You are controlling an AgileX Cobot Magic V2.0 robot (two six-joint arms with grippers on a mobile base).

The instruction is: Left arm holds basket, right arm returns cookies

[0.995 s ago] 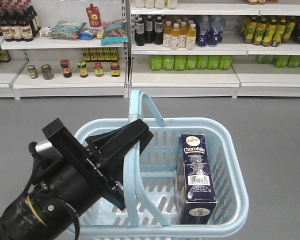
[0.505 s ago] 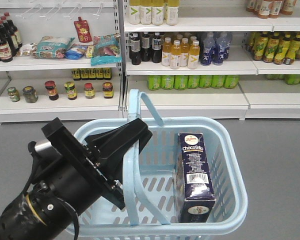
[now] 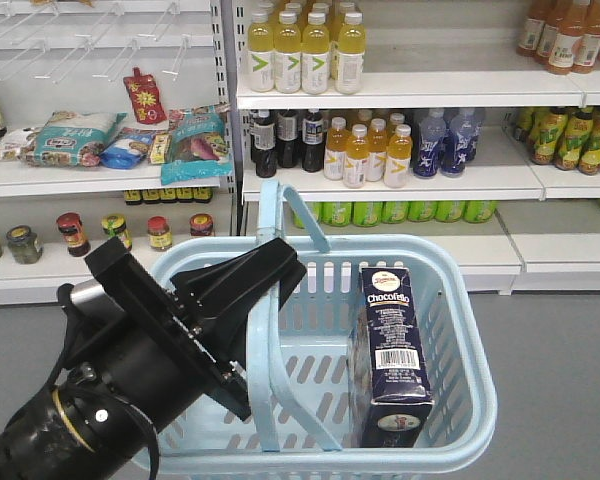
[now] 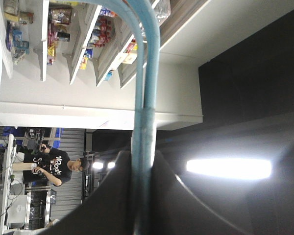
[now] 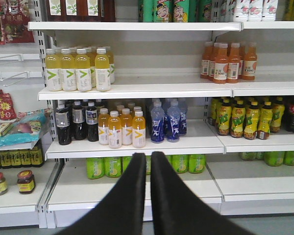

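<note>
Currently your left arm [image 3: 110,400] comes in from the lower left of the front view; the left gripper [image 3: 277,262] is clamped on one hoop handle [image 3: 263,380] of the light blue basket [image 3: 477,370]; the left wrist view agrees, with both fingers [image 4: 112,196] pressed against the blue bar and no gap showing; the second handle [image 3: 310,225] tilts off just to the right of the gripped one.

Cookies [image 3: 390,350]: the navy "ChocoFello" box stands upright inside the basket, on its right side, barcode face toward the camera; no gripper touches it.

Your right gripper [image 5: 148,164] appears only in its own wrist view; the fingers are drawn together with a thin slit between them, holding nothing; it faces the store shelves [image 5: 137,90], with yellow bottles [image 5: 78,68] on the upper left shelf.
</note>
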